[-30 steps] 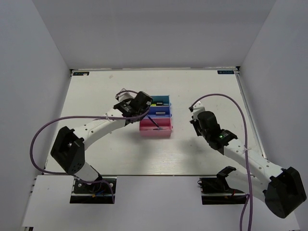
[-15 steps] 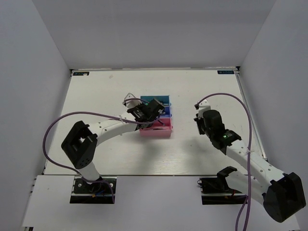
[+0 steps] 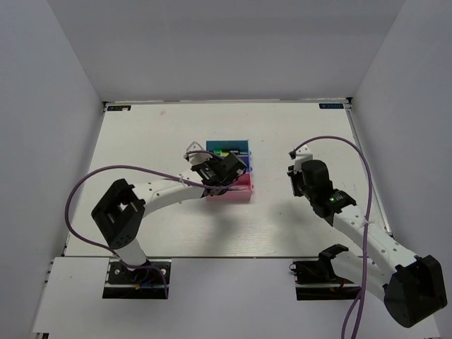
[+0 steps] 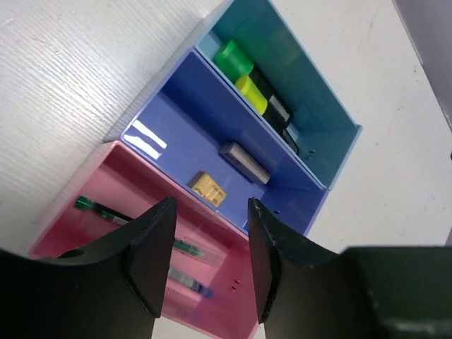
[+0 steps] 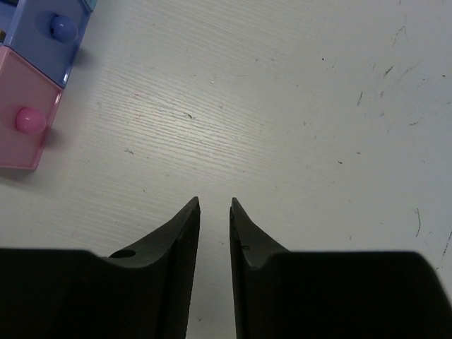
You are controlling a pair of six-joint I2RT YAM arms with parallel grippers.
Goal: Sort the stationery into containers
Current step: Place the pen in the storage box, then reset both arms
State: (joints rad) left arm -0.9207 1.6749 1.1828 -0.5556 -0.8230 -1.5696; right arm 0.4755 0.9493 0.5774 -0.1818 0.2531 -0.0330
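Three trays stand in a row: teal (image 4: 321, 116), blue (image 4: 169, 113) and pink (image 4: 78, 229). The teal tray holds a yellow highlighter (image 4: 251, 94), a green-capped marker (image 4: 233, 56) and a dark item behind them. The blue tray holds a grey eraser (image 4: 244, 162) and a tan eraser (image 4: 207, 187). The pink tray holds a dark-green pen (image 4: 106, 210) and a blue pen (image 4: 187, 281). My left gripper (image 4: 210, 208) is open and empty above the pink tray (image 3: 240, 195). My right gripper (image 5: 215, 203) is empty with a narrow gap, over bare table right of the trays.
The right wrist view shows the trays' ends with round knobs, blue (image 5: 63, 27) and pink (image 5: 30, 120), at its left edge. White walls close in the table (image 3: 141, 141) on three sides. A purple cable loops from each arm.
My left gripper has moved slightly right and nearer, still above the trays. My right gripper has barely moved.
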